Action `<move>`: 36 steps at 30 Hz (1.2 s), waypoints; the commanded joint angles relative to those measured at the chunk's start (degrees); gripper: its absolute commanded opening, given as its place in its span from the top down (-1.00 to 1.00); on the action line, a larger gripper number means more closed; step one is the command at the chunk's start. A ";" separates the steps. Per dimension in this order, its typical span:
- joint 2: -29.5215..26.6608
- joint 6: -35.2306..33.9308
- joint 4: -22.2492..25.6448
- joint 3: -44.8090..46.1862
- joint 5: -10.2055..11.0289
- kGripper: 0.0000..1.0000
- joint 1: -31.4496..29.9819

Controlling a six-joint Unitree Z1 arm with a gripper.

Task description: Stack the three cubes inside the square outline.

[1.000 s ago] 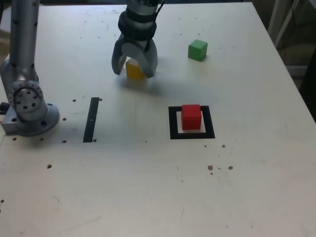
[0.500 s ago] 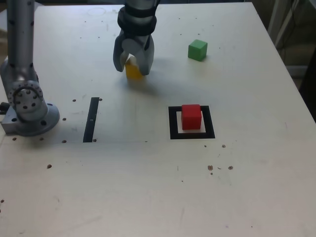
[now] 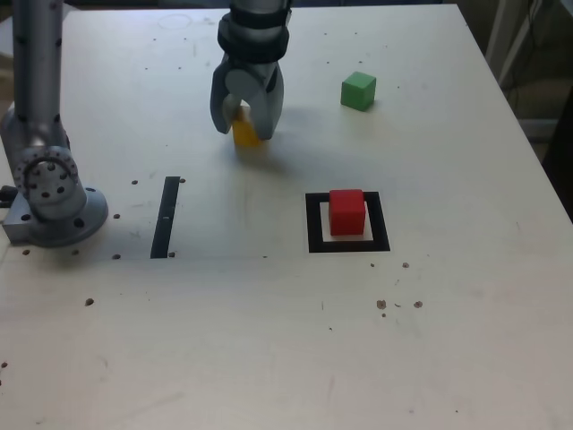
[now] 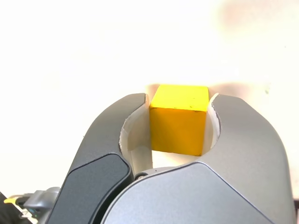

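Where curved grey jaws meet, the gripper (image 3: 244, 128) clamps the matte yellow cube (image 4: 178, 119).

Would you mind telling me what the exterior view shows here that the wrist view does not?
Only the exterior view shows the red cube inside the square outline, the green cube, a black strip and the arm's base. Only the wrist view shows both inner sides of the claw pressed against the yellow cube. Both show the claw shut on that cube.

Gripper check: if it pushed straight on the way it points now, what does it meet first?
The gripper points down, shut on the yellow cube, so cube and fingertips would likely press into the table first.
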 commanded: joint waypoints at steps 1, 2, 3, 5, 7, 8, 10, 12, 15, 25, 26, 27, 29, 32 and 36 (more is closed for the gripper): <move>-1.18 -0.20 1.29 -1.25 -1.56 0.62 -0.57; -1.76 -0.68 1.90 -1.79 -2.32 0.63 -0.99; -2.38 -1.46 2.58 -2.39 -2.98 0.64 -1.60; -3.61 -4.30 4.41 -3.85 -3.58 0.66 -3.45; -4.48 -9.01 6.73 -5.71 -2.93 0.68 -6.23; -4.73 -11.85 8.03 -6.82 -2.36 0.69 -7.90; -4.88 -17.82 10.98 -9.46 -1.05 0.70 -11.56; -4.79 -24.57 14.79 -13.11 0.52 0.70 -15.93; -4.55 -31.78 19.81 -18.33 1.82 0.72 -20.93; -0.52 -43.59 24.06 -27.39 -3.45 0.74 -29.87; 0.03 -43.83 24.05 -27.51 -3.92 0.74 -30.02; 0.56 -43.94 23.98 -27.56 -4.31 0.74 -30.07; 1.68 -44.11 23.80 -27.78 -4.89 0.74 -30.18; 3.29 -45.06 23.27 -28.59 -5.13 0.74 -31.04; 4.51 -47.57 22.65 -29.84 -4.74 0.75 -33.79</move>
